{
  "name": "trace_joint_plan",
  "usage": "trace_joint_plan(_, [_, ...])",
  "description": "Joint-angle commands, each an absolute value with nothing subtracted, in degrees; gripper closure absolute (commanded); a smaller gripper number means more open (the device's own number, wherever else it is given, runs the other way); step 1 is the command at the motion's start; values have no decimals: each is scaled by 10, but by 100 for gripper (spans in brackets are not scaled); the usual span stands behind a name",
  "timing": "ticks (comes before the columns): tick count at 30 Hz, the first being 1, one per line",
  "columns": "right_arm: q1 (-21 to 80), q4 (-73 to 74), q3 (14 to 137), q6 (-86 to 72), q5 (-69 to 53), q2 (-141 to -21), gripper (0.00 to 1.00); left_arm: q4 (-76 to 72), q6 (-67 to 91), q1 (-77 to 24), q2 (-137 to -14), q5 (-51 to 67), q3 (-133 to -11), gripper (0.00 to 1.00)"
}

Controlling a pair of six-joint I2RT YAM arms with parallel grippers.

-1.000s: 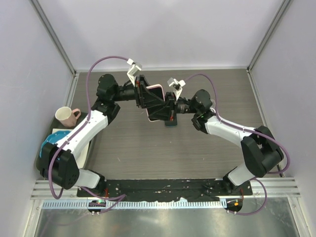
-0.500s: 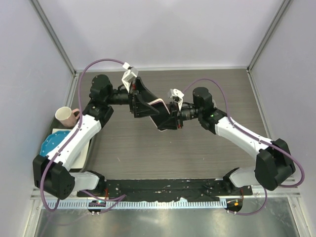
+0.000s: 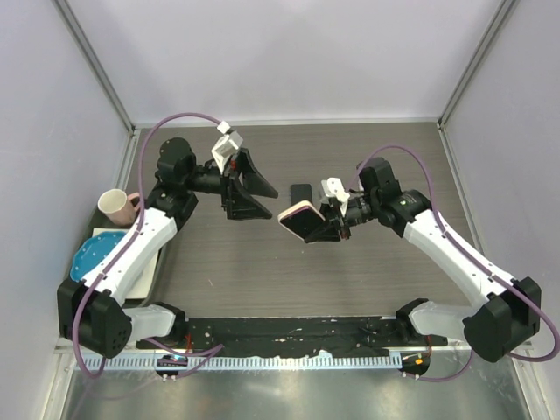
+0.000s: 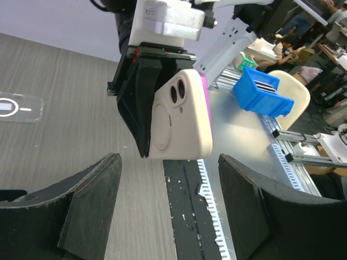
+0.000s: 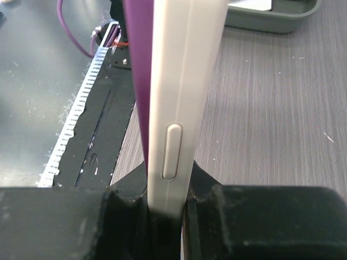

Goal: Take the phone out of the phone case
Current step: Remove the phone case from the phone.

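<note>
moved: left arm [image 3: 149, 232] backed off toward the left edge and let go; right arm [image 3: 446, 245] carried the phone case [image 3: 297, 216] toward the near edge.
left jaws: spread wide, holding nothing, facing the case, apart from it.
right jaws: clamped on the phone case, front and back.
phone case: cream, held above mid-tabletop [image 3: 262, 271].
phone [image 4: 205, 108]: purple edge showing, seated in the case.
dark flat item [image 3: 302, 192]: on the tabletop, far-edge side of the case.

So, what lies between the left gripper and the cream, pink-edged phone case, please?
Only bare grey wood-grain table, in the top external view, separates the left gripper from the cream phone case.
</note>
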State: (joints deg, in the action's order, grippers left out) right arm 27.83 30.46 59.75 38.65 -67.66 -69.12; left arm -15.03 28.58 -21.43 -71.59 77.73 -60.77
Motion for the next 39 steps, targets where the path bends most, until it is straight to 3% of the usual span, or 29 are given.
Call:
trace_joint_plan(1, [278, 376, 634, 489, -708, -689, 99, -212, 320, -226, -704, 820, -607, 25])
trace_joint_plan(5, [280, 395, 647, 508, -704, -707, 99, -214, 321, -250, -711, 818, -609, 30])
trace_joint_plan(8, [280, 392, 652, 505, -696, -711, 99, -215, 324, -262, -716, 816, -612, 39])
trace_joint_plan(24, [280, 384, 655, 498, -700, -699, 99, -217, 312, -283, -725, 830, -596, 46])
trace_joint_plan(39, [280, 383, 652, 500, -699, -700, 99, -217, 304, -286, -733, 830, -595, 68])
